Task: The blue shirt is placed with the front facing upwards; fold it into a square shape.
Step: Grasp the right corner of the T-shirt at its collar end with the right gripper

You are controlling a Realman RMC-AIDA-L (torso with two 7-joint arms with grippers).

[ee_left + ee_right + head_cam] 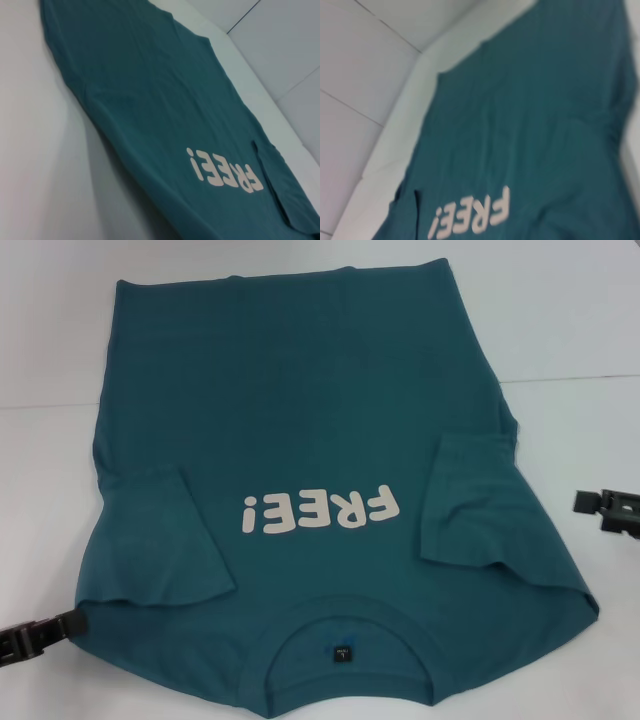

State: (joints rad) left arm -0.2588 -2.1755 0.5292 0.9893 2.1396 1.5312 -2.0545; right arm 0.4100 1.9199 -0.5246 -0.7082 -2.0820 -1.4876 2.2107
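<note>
The blue shirt lies flat on the white table, front up, its collar nearest me and the hem at the far side. Cream "FREE!" lettering shows on the chest. Both short sleeves are folded in onto the body, one on the left and one on the right. My left gripper sits low at the shirt's near left shoulder edge. Out past the shirt's right side hangs my right gripper, apart from the cloth. Each wrist view shows the shirt and no fingers.
White table surface surrounds the shirt on all sides. A floor of pale tiles shows beyond the table's edge in the wrist views.
</note>
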